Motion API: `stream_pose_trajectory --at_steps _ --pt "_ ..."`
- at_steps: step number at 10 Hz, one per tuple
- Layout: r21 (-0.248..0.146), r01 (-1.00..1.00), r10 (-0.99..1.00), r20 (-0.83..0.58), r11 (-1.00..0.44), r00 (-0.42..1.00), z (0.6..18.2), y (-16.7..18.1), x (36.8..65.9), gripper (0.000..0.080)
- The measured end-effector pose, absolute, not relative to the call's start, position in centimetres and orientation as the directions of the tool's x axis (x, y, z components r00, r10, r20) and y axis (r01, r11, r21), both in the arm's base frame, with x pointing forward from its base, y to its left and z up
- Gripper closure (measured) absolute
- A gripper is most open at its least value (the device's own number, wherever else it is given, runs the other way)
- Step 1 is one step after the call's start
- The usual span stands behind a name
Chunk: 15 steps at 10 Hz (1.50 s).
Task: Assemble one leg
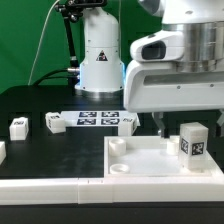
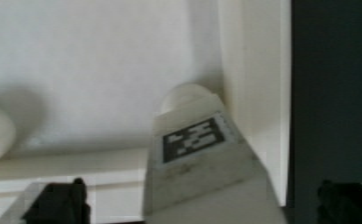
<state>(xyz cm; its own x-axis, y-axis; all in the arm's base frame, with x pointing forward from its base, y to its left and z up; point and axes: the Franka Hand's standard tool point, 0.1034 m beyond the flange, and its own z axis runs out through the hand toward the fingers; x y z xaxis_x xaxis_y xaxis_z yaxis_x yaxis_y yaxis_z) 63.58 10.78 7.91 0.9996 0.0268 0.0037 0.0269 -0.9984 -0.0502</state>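
Note:
A leg [image 1: 193,141], a small white block with a black-and-white tag, stands upright on the near right part of the large white tray [image 1: 140,168]. My gripper [image 1: 190,124] hangs just above it, open, with one finger [image 1: 160,122] on each side of the block. In the wrist view the leg [image 2: 204,150] rises between the two dark fingertips [image 2: 57,202], with clear gaps on both sides. The gripper [image 2: 203,206] holds nothing. The tray's white floor [image 2: 89,80] lies behind the leg.
Two more legs [image 1: 18,126] [image 1: 53,121] stand on the black table at the exterior view's left, and another shows at the left edge [image 1: 2,151]. The marker board [image 1: 105,120] lies behind the tray. The arm's base [image 1: 98,60] stands at the back.

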Motion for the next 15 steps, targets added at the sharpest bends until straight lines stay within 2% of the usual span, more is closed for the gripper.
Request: stream_pose_trajectory --at_steps 3,4,5,6,7,9,12,15 --pt "-0.049 0.125 0.125 0.007 -0.991 0.992 7.8 10.7 63.5 0.0150" --pt "-0.050 0.123 0.122 0.007 -0.991 0.992 7.8 10.7 63.5 0.0275" --pt "-0.050 0.123 0.122 0.007 -0.991 0.992 7.8 10.7 63.5 0.0275" --pt "-0.051 0.104 0.104 0.006 -0.993 0.995 7.8 10.7 63.5 0.0415" --pt "-0.051 0.085 0.085 0.004 -0.995 0.996 7.8 10.7 63.5 0.0510" --pt "-0.053 0.051 0.051 0.002 -0.997 0.999 7.8 10.7 63.5 0.0510" --pt "-0.062 -0.338 -0.336 -0.031 -0.939 0.941 7.5 11.2 63.2 0.0510" --pt "-0.044 -0.720 -0.716 -0.085 -0.692 0.693 7.5 11.7 62.9 0.0509"
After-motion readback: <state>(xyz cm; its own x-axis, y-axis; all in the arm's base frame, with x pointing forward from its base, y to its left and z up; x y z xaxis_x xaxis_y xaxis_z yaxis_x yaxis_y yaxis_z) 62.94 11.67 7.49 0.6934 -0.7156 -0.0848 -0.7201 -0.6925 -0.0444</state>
